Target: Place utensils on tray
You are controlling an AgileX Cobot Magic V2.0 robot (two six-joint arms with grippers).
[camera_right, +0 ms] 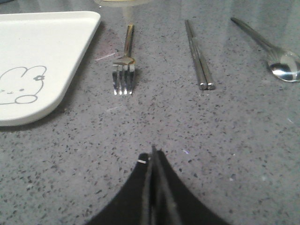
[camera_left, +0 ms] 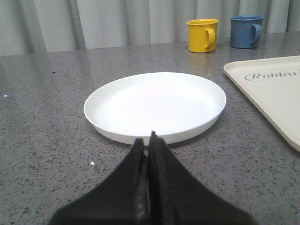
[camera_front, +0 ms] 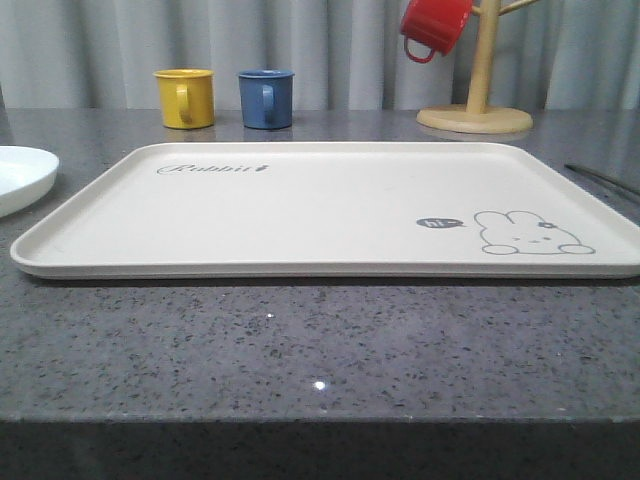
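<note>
Cream tray (camera_front: 300, 210) with grey rabbit drawing lies bare

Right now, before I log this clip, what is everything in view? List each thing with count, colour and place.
tray: 1, cream-white with grey rabbit drawing, centre of the table, nothing on it
plate: 1, white, on the table to the left of the tray
fork: 1, silver, on the table just right of the tray
chopsticks: 1 pair, metal, right of the fork
spoon: 1, silver, right of the chopsticks
yellow mug: 1, behind the tray
blue mug: 1, beside the yellow mug
red mug: 1, hanging on the mug tree
mug tree: 1, wooden, back right
table: 1, grey speckled
left gripper: black fingers closed, just short of the plate
right gripper: black fingers closed, short of the fork
</note>
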